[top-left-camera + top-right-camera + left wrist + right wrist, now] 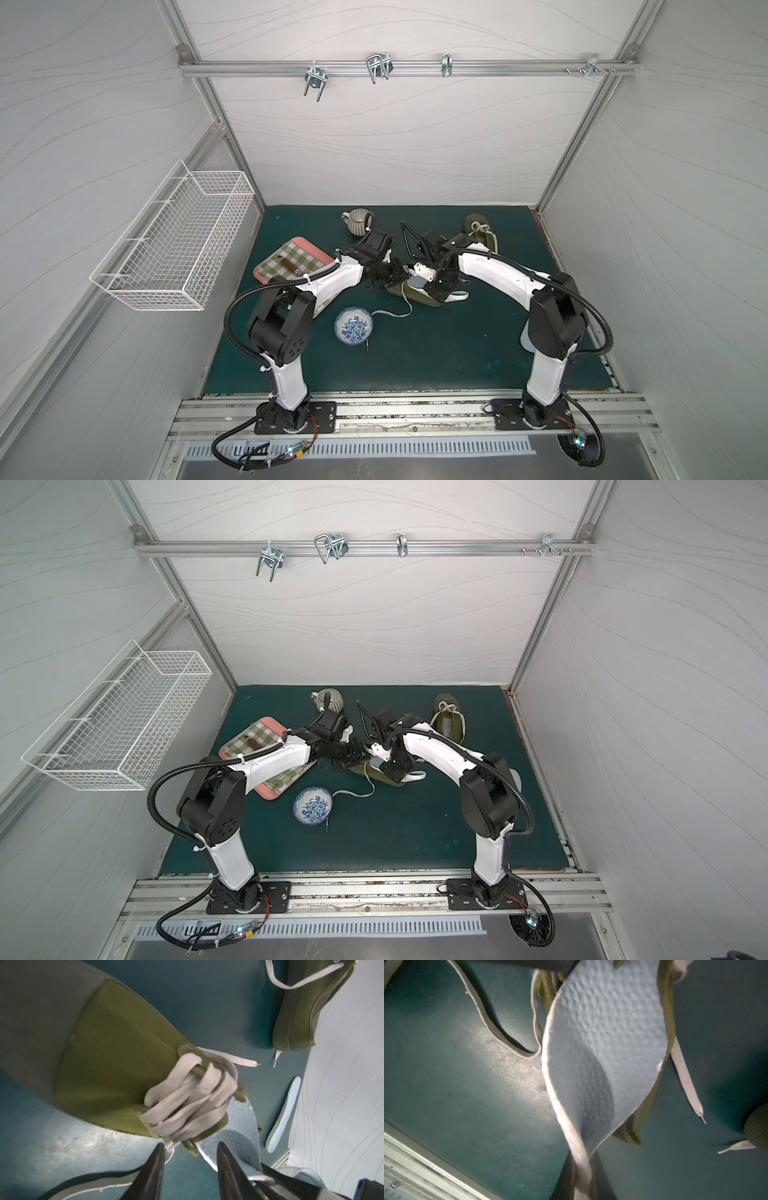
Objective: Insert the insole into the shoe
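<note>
**Right claw (581, 1159) pinches the insole (602, 1032) at the mouth of the shoe (114, 1053)**

The right claw is pressed together on the narrow end of the insole. It is a thin, flexible, pale blue sheet with a dimpled face and a whitish cut edge. From the grip it bows in a broad curve, and its rounded far end reaches into the olive fabric of the shoe's opening.

The left claw (190, 1144) is spread, its two dark, tapered fingers (155, 1169) standing apart just short of the shoe. A small olive flap and a lace end lie at the gap between the tips. Whether either finger touches them cannot be told.

The shoe is a soft olive canvas sneaker with a smooth rounded toe. Its flat, ribbed, off-white laces (193, 1097) are bunched in loose loops over the tongue. In both top views it lies mid-worktop between the two arms, one lace trailing across the dark green mat (436, 353).

The other shoe (482, 237), of the same olive canvas, sits near the back wall. A spare insole (284, 1113), pale blue with a white foam edge, lies flat by the right-hand wall.

To the left stand a blue-and-white patterned bowl (354, 325), a ribbed mug (357, 220) and a pink tray (266, 266) lined with checked cloth.
</note>
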Robot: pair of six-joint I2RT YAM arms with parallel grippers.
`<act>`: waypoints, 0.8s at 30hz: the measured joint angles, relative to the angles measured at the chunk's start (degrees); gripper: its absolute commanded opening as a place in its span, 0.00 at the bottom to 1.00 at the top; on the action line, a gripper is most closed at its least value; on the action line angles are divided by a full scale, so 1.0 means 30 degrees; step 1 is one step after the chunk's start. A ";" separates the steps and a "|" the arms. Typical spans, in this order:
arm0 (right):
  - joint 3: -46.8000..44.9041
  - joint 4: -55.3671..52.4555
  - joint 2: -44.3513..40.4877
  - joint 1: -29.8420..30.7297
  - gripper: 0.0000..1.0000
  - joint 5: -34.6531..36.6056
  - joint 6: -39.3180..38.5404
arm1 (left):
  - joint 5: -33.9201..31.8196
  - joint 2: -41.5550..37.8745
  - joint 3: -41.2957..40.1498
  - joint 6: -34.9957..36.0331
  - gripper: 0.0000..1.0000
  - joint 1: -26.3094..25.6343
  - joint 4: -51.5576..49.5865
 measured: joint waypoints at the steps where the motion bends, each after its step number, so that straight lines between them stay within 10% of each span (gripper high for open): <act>1: 0.0000 -0.0007 0.0015 0.0000 0.00 -0.0029 0.0007 | -0.0131 0.0036 0.0000 -0.0044 0.40 -0.0029 0.0000; 11: 0.0000 -0.0015 0.0080 0.0000 0.00 -0.0131 0.0044 | -0.0270 0.0889 0.0000 -0.0321 0.27 -0.0284 0.0240; 15: 0.0000 -0.0022 0.0080 0.0000 0.00 -0.0138 0.0044 | -0.0284 0.0998 0.0262 -0.0335 0.00 -0.0393 0.0299; 24: 0.0000 -0.0197 0.0087 0.0342 0.00 0.1246 -0.0284 | 0.0182 0.1195 0.2208 0.1173 0.00 -0.0095 -0.2528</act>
